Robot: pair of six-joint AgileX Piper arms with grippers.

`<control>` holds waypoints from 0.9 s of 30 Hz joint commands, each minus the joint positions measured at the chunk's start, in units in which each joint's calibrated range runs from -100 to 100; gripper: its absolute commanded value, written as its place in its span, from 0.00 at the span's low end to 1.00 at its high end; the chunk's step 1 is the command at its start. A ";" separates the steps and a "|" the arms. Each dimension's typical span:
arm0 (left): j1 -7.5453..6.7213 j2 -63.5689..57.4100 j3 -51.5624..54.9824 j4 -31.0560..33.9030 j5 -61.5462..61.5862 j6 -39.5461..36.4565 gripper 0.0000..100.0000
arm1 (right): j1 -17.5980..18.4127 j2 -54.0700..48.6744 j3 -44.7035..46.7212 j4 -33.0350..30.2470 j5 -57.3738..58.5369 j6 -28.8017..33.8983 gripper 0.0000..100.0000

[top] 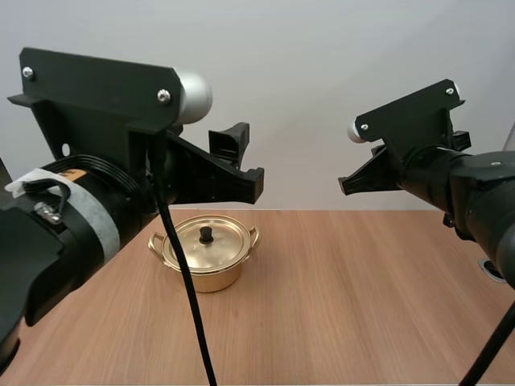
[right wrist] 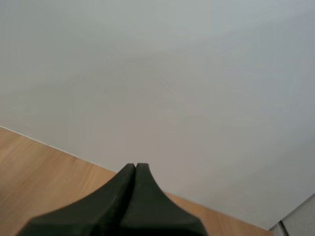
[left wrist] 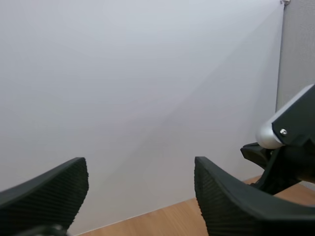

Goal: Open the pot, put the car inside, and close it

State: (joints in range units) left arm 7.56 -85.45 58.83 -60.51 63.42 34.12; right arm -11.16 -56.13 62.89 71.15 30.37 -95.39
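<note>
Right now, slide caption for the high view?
Two arms raised over a wooden table, left gripper open, right gripper shut; lidded gold pot stands toward the left.

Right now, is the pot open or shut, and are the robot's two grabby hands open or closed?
pot: closed, standing upright on the table.
lid: on the pot, knob up.
left gripper: open, holding nothing, up above the table.
right gripper: shut on nothing, up above the table.
</note>
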 commanded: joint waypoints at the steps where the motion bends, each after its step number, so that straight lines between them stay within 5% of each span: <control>1: -6.65 -3.28 0.57 45.32 -20.87 -23.91 1.00 | -0.01 -3.52 3.11 6.31 1.40 -0.46 0.00; 4: -7.14 -9.10 3.99 55.44 -21.33 -31.26 1.00 | -0.01 -7.43 4.87 11.55 7.24 -2.85 0.00; 9: -7.04 -14.55 14.04 57.30 -21.12 -31.50 1.00 | -0.01 -11.03 5.15 11.44 12.77 -4.07 0.00; 16: -4.85 -14.55 29.97 61.14 -33.63 -35.78 1.00 | -0.01 -12.98 5.15 3.61 11.62 1.51 0.00; 21: -5.89 -14.55 35.98 63.02 -36.37 -43.34 1.00 | -0.01 -12.98 5.15 0.04 12.26 3.13 0.00; 27: -6.65 -14.55 38.65 68.46 -30.19 -52.65 1.00 | -0.01 -12.98 5.15 -9.64 12.53 15.34 0.00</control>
State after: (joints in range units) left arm 0.90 -100.00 97.23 -14.38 28.87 -5.95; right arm -11.16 -69.17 68.00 65.82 42.84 -86.77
